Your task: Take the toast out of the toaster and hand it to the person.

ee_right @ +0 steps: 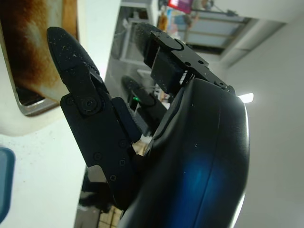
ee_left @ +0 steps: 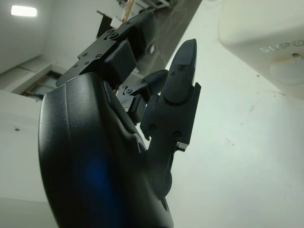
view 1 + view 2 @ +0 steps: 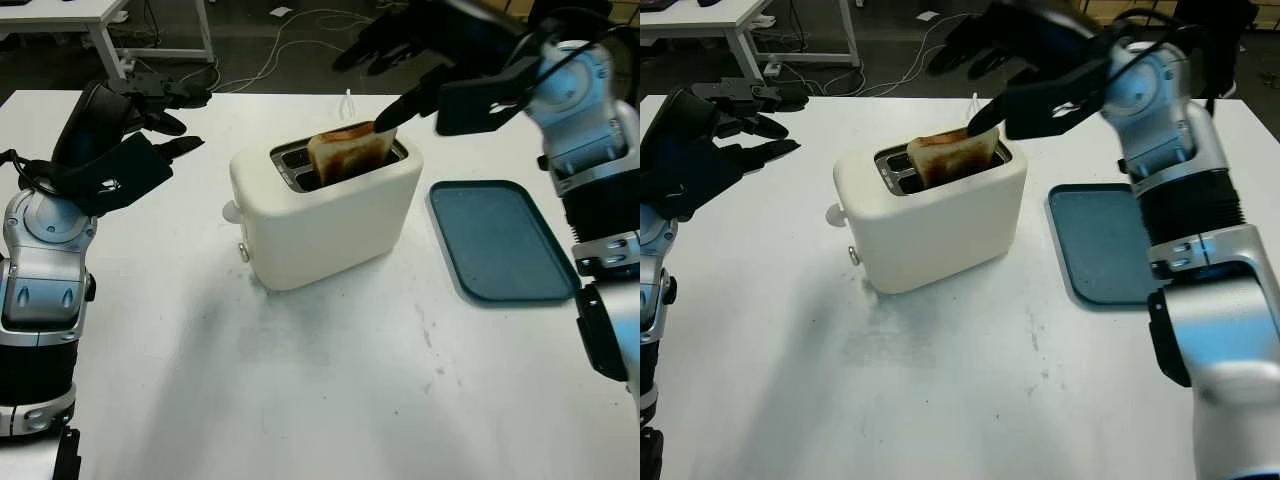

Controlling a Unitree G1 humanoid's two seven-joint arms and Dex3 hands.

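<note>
Where head views blur contact, right robot hand [image 1: 95, 109] beside toast [image 1: 33, 42].

Your right hand [image 3: 420, 60] hovers over the toaster [image 3: 325, 210], 1 finger beside the toast [image 3: 348, 152] standing in the slot. The blue tray [image 3: 500, 240] occupies the tabletop [image 3: 330, 400] to its right; bare tabletop lies in front. Your left hand [image 3: 150, 110] is open, well apart.
</note>
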